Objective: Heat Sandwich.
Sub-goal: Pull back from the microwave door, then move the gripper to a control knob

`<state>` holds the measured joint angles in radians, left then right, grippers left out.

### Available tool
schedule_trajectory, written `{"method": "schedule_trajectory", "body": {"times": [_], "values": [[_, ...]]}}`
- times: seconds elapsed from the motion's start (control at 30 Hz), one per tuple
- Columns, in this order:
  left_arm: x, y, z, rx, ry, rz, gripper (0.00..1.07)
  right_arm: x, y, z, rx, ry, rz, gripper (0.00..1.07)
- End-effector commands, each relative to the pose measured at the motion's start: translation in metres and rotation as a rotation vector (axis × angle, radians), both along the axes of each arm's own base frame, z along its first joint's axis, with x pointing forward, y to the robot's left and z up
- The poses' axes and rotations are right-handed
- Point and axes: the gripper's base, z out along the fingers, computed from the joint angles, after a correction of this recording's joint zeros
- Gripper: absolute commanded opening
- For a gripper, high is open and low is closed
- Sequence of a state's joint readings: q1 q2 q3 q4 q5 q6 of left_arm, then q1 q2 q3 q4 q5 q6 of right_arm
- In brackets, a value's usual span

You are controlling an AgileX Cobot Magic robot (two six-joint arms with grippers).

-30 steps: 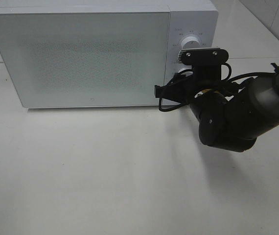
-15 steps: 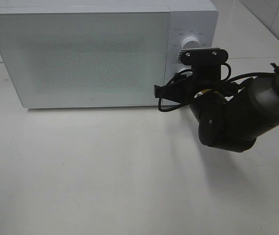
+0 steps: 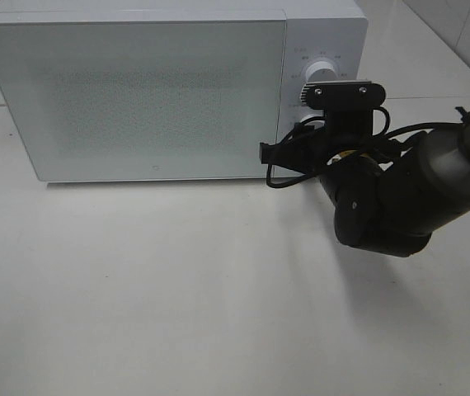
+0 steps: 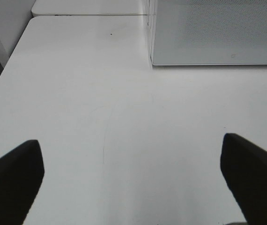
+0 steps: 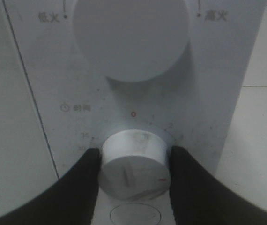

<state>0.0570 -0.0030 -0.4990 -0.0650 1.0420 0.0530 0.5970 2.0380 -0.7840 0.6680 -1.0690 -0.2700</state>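
- Two fingers (image 5: 84,173) of the right gripper (image 5: 133,161) pinch the timer knob (image 5: 131,157) from either side, closed snugly onto its rim. This is the lower of two dials on the control panel of the microwave (image 3: 136,99), which stands along the far edge of the table (image 3: 177,289).
- No sandwich shows in any view. The door (image 3: 128,91) is shut and too cloudy to see through, so I judge the sandwich sits inside, ready for heating.
- Setting the time looks like the step in hand. The turn should come from rolling the wrist about the knob's own axis, so both fingers ride round the rim evenly and do not drag sideways.
- Grip pressure matters: the knob is smooth and round, and a loose pinch would slip without moving the dial. A squeeze firm enough to carry it is right, with no push inward toward the panel.
- A red zero mark (image 5: 133,114) sits above the knob with small numbers beside it. A short clockwise turn should be enough; I cannot read the pointer's position with confidence.
- The upper knob (image 5: 131,37) sits just above and must be left untouched.
- Spread wide with nothing between its fingers, the left gripper (image 4: 133,173) hangs over bare table well clear of the microwave, and is best left there.
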Motion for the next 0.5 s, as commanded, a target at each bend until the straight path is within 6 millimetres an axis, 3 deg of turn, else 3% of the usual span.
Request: {"method": "schedule_trajectory", "body": {"times": [0.03, 0.37, 0.5], "values": [[-0.0035, -0.0004, -0.0008, 0.001, -0.029, -0.01, 0.97, 0.0037, -0.0011, 0.0067, 0.017, -0.057, -0.016, 0.2], [-0.0035, -0.0004, -0.0008, 0.001, -0.029, -0.01, 0.97, 0.0043, -0.0018, 0.0096, 0.17, -0.085, -0.058, 0.16], [-0.0035, -0.0004, -0.0008, 0.001, -0.029, -0.01, 0.97, 0.0047, 0.0003, 0.0125, 0.359, -0.107, -0.072, 0.17]]}}
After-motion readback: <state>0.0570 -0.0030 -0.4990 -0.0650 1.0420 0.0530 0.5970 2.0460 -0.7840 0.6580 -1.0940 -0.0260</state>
